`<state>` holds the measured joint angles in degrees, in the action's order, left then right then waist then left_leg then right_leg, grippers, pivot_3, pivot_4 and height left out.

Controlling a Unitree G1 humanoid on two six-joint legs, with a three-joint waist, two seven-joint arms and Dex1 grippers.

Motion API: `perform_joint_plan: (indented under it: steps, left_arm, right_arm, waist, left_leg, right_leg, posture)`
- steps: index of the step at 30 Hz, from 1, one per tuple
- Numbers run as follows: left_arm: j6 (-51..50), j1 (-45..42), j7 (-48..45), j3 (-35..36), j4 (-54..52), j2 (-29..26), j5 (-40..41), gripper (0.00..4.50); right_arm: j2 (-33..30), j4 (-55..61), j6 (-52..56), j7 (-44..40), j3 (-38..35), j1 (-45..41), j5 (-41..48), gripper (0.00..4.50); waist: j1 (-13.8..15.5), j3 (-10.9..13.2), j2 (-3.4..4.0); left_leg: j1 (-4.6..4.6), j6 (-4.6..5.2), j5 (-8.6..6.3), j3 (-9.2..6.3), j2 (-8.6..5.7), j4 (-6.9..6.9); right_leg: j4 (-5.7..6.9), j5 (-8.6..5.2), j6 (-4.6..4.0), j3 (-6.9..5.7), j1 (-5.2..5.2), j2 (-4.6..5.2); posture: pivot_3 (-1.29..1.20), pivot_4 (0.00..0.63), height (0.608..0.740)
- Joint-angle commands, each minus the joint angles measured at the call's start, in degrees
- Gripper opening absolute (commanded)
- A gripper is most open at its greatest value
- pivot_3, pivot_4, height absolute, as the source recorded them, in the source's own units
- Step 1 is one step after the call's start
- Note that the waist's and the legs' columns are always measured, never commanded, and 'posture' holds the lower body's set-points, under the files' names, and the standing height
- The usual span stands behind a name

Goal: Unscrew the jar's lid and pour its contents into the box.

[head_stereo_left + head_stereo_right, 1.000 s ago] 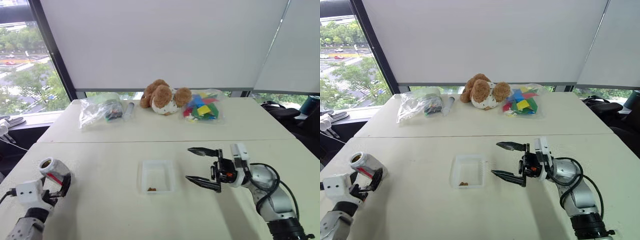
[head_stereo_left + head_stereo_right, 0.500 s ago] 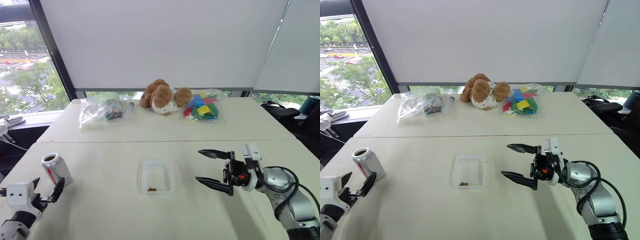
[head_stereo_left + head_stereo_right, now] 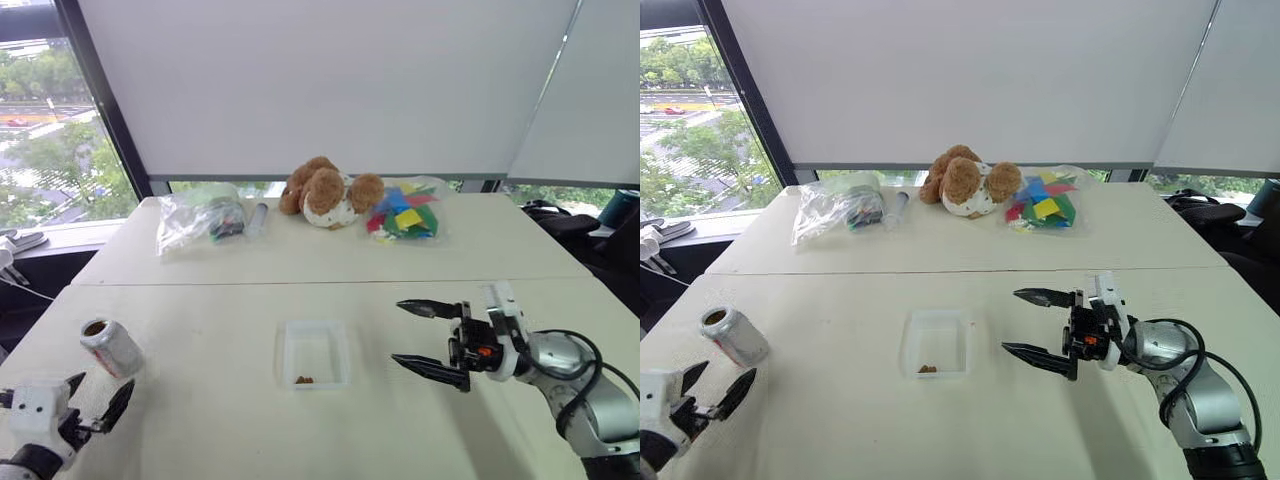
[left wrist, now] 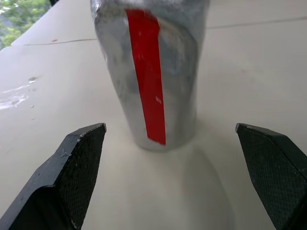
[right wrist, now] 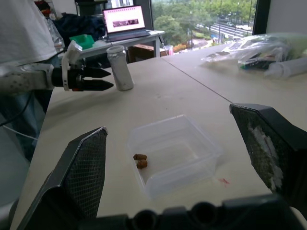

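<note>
Left wrist view is showing the jar point(image 4: 151, 72) leaning, lidless, near the table's point(image 3: 200, 420) left edge, between the spread, empty fingers of the left gripper point(image 3: 90, 398); it could be tipping over. Right gripper point(image 3: 420, 338) is gaping, empty, beside the box point(image 3: 314, 352) holding the contents point(image 3: 303, 379).

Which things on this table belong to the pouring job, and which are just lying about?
Job:
- jar, open, standing on the table
- brown bits in the box
- box
- left gripper, open, just short of the jar
- right gripper, open, beside the box

Lying about:
- teddy bear
- bag of coloured pieces
- clear bag
</note>
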<state>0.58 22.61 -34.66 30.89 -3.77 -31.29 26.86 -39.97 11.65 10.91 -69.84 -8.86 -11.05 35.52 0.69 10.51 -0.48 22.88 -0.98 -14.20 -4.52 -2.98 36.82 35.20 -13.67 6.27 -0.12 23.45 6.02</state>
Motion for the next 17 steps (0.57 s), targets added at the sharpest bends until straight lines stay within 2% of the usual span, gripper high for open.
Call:
perform_joint_plan:
  steps: [1, 6, 10, 17]
  left_arm:
    - [3.7, 7.1, -9.5, 4.2, -8.2, -5.5, -0.3, 4.48]
    - [13.3, 14.4, -24.0, 4.8, -12.1, -13.1, -3.0, 4.48]
    - [11.7, 11.0, -26.0, 4.9, -10.4, -16.1, -1.6, 4.48]
    - [10.8, 5.8, -27.8, 2.0, -8.3, -15.7, -2.1, 4.48]
  right_arm:
    - [-4.6, 1.3, -1.0, -4.2, -5.1, 2.2, 1.7, 4.50]
    - [-10.3, -2.0, -4.6, -9.8, -9.4, 7.2, -0.4, 4.50]
    - [-12.2, -3.8, -8.7, -12.1, -11.8, 11.0, -2.8, 4.50]
    - [-11.3, -5.9, -13.2, -13.3, -13.4, 14.6, -3.5, 4.50]
  waist:
    - [0.0, 0.0, 0.00]
    - [0.2, 0.0, 0.05]
    - [0.0, 0.0, 0.15]
    - [-0.2, 0.0, 0.16]
  left_leg:
    - [0.06, -0.01, -0.01, 0.00, 0.00, 0.00]
    - [0.24, -0.15, -0.10, 0.07, 0.00, 0.03]
    - [0.32, -0.15, -0.11, 0.11, 0.00, 0.02]
    - [0.32, 0.05, -0.01, 0.18, 0.01, 0.03]
  right_leg:
    - [-0.01, 0.00, -0.01, 0.00, 0.03, 0.03]
    - [-0.13, -0.01, -0.03, -0.09, 0.08, 0.21]
    - [-0.15, -0.02, -0.02, -0.10, 0.16, 0.24]
    - [-0.13, -0.01, 0.01, -0.14, 0.19, 0.14]
  posture:
    - [0.00, 0.150, 0.740]
    - [0.00, 0.150, 0.740]
    - [0.00, 0.150, 0.740]
    - [0.00, 0.150, 0.740]
